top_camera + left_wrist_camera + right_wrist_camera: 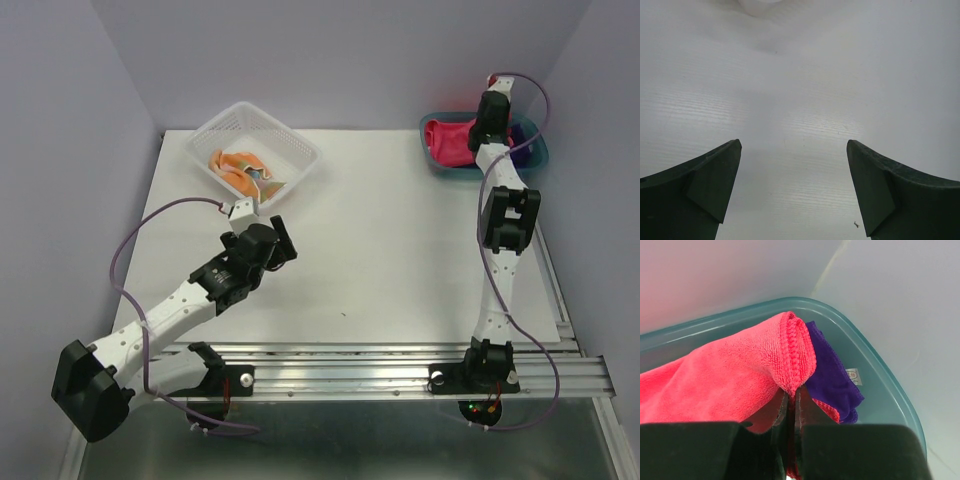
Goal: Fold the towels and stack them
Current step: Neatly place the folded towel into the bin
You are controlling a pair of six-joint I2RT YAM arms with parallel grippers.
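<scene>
At two o'clock the right gripper (791,407), clamped on the pink towel (725,380), may drag the clinging purple towel (832,372) along; left gripper (794,190) agape

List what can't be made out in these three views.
- Deep purple cloth towel: right wrist view, mostly covered by the hot pink cloth towel; top view, mostly hidden by the right arm.
- Pale orange patched towel in the white mesh basket: top view, too small to judge folds.
- Right gripper: top view, fingers hidden by its own wrist.
- Left wrist view: white blur at the top edge, unidentifiable.
</scene>
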